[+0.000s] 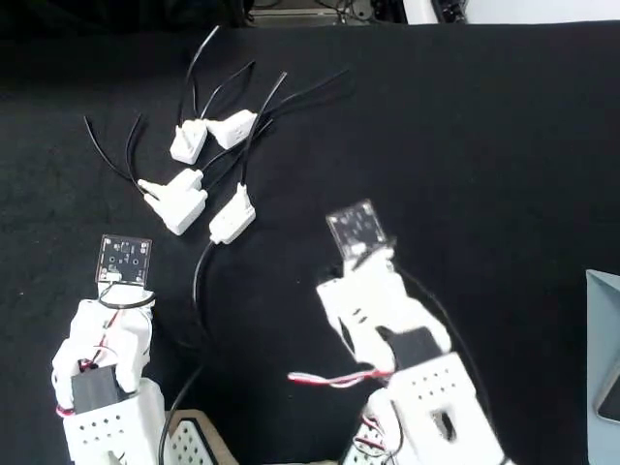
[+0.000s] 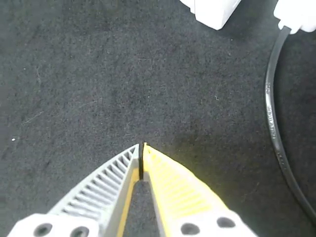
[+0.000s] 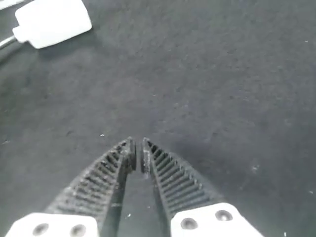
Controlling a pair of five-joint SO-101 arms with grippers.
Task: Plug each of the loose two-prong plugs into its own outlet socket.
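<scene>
Several white plug and socket pieces with black leads lie in a cluster at the table's far left: two small ones [image 1: 189,140] [image 1: 232,128], a larger block [image 1: 174,199] and a plug [image 1: 232,215] on a long black cable. Which are plugs and which sockets I cannot tell. My left arm [image 1: 102,358] sits at the near left, below the cluster. Its gripper [image 2: 142,149] is shut and empty over bare cloth, with the white block [image 2: 212,10] and the cabled plug [image 2: 298,15] ahead of it. My right arm [image 1: 387,320] is at the centre. Its gripper [image 3: 137,148] is shut on nothing, the white plug [image 3: 52,19] lying beyond it.
A black cloth [image 1: 465,145] covers the table. The plug's black cable [image 2: 274,123] runs back toward the left arm's base. A grey-blue object [image 1: 605,358] stands at the right edge. Red and white wires [image 1: 329,378] hang off the right arm.
</scene>
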